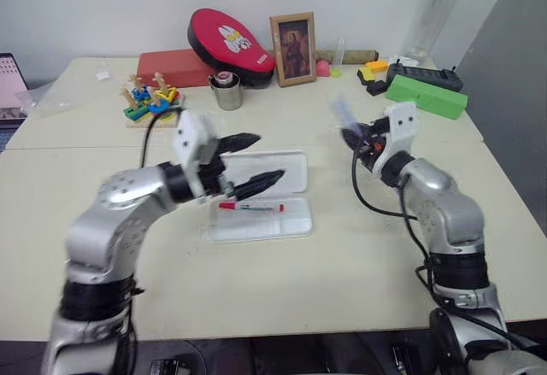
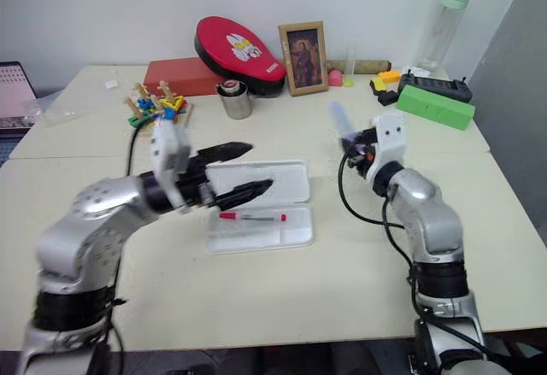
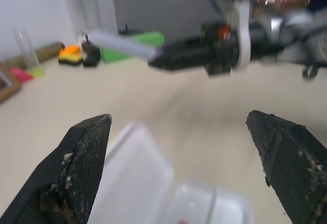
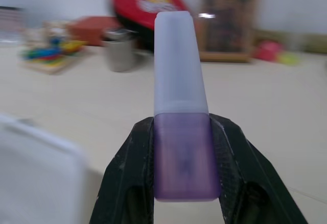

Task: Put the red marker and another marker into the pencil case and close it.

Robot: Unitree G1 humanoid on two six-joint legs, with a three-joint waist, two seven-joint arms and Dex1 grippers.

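Left gripper [image 1: 246, 164]: jaws wide apart, nothing between them, arm bent at the elbow, fingers level and pointing toward the robot's right. Right gripper [image 4: 181, 132]: raised off the desk, wrist level, jaws clamped on the lilac marker [image 4: 179, 96], barrel end sticking out past the fingertips.

A robot test room: cream table [image 1: 282, 290] crowded with toys [image 1: 151, 99] and props.

White pencil case [image 1: 256, 213]; red-capped white marker [image 1: 250, 208]; lilac marker [image 4: 181, 137]; black fingers [image 3: 82, 168].
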